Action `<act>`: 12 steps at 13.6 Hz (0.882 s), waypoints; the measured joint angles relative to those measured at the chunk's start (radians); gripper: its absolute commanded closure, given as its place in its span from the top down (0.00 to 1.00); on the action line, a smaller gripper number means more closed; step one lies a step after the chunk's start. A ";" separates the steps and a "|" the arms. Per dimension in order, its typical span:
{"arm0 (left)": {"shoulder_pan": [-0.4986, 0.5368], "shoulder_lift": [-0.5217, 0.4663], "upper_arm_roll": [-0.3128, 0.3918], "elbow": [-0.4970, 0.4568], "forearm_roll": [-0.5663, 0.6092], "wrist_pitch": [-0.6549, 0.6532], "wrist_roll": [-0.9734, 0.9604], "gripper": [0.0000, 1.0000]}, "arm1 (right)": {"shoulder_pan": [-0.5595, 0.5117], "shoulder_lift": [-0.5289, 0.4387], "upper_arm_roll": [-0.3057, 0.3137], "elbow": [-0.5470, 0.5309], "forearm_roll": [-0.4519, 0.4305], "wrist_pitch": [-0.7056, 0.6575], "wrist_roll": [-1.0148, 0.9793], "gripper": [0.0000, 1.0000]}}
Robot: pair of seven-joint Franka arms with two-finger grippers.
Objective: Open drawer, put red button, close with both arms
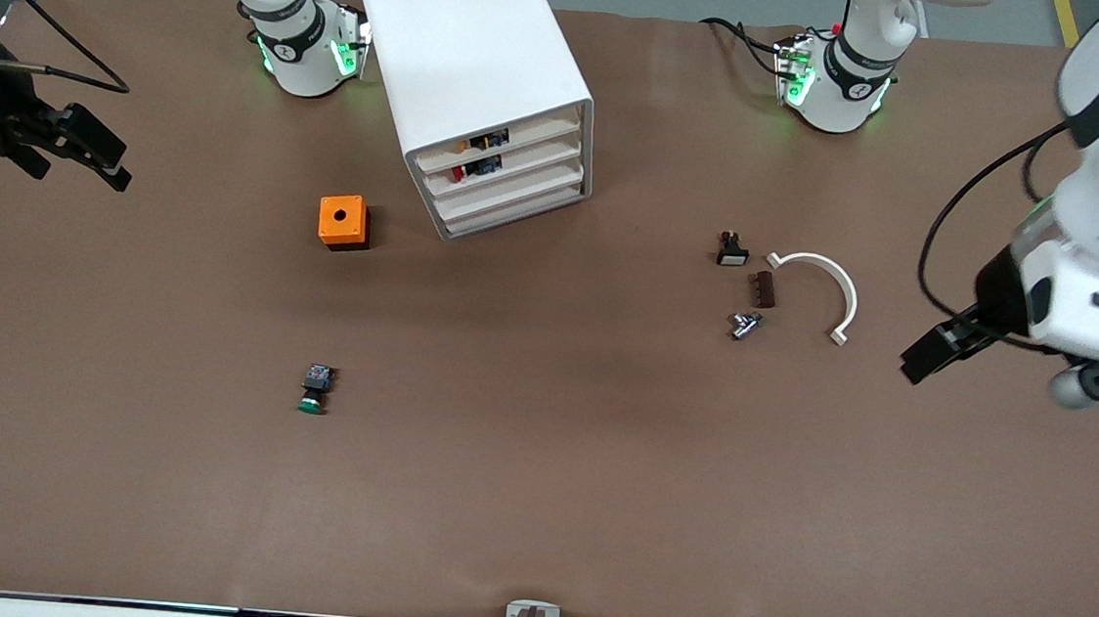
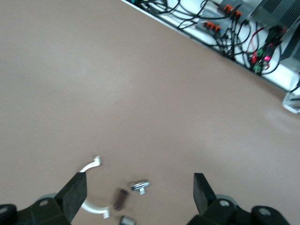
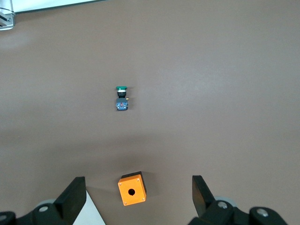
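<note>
The white three-drawer cabinet (image 1: pixel 473 38) stands between the arm bases, all drawers shut. Through the see-through front of the second drawer (image 1: pixel 522 162) I see a small red cap with a dark body, the red button (image 1: pixel 459 173), inside it. My right gripper (image 1: pixel 80 169) hangs open and empty above the table at the right arm's end, well away from the cabinet. In the right wrist view the gripper (image 3: pixel 139 185) frames the orange box. My left gripper (image 1: pixel 918 362) is open and empty in the air at the left arm's end; its wrist view (image 2: pixel 138 187) looks down on small parts.
An orange box with a hole (image 1: pixel 343 222) (image 3: pixel 131 189) sits beside the cabinet. A green-capped button (image 1: pixel 314 393) (image 3: pixel 122 96) lies nearer the camera. A white arc (image 1: pixel 831 277) (image 2: pixel 89 166), brown piece (image 1: pixel 765 289), metal piece (image 1: pixel 744 325) (image 2: pixel 140 186) and black switch (image 1: pixel 732 250) lie toward the left arm's end.
</note>
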 measured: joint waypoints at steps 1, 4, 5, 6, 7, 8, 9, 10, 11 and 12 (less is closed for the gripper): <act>0.021 -0.024 0.001 -0.005 -0.009 -0.034 0.062 1.00 | 0.000 0.001 0.000 0.000 0.000 0.000 0.000 1.00; 0.080 -0.112 0.001 -0.069 -0.014 -0.090 0.220 1.00 | -0.011 0.010 -0.003 0.000 -0.001 0.004 0.000 1.00; 0.101 -0.148 0.001 -0.106 -0.015 -0.098 0.271 1.00 | -0.017 0.012 -0.004 0.002 -0.001 0.007 0.000 1.00; 0.123 -0.186 0.002 -0.147 -0.023 -0.101 0.312 1.00 | -0.020 0.018 -0.004 0.010 -0.001 0.009 0.000 1.00; 0.142 -0.222 0.002 -0.187 -0.038 -0.103 0.344 1.00 | -0.021 0.026 -0.004 0.024 -0.001 0.010 0.000 1.00; 0.155 -0.257 0.002 -0.228 -0.049 -0.104 0.365 1.00 | -0.022 0.039 -0.004 0.042 -0.001 0.010 0.000 1.00; 0.161 -0.287 0.002 -0.264 -0.055 -0.106 0.375 1.00 | -0.023 0.053 -0.004 0.059 -0.001 0.010 0.000 1.00; 0.161 -0.312 0.002 -0.294 -0.056 -0.110 0.379 1.00 | -0.025 0.066 -0.005 0.072 -0.001 0.010 0.000 1.00; 0.160 -0.333 0.001 -0.317 -0.056 -0.110 0.380 1.00 | -0.026 0.077 -0.005 0.082 -0.001 0.010 0.000 1.00; 0.159 -0.348 0.000 -0.331 -0.057 -0.110 0.382 1.00 | -0.027 0.088 -0.005 0.091 -0.001 0.010 0.000 1.00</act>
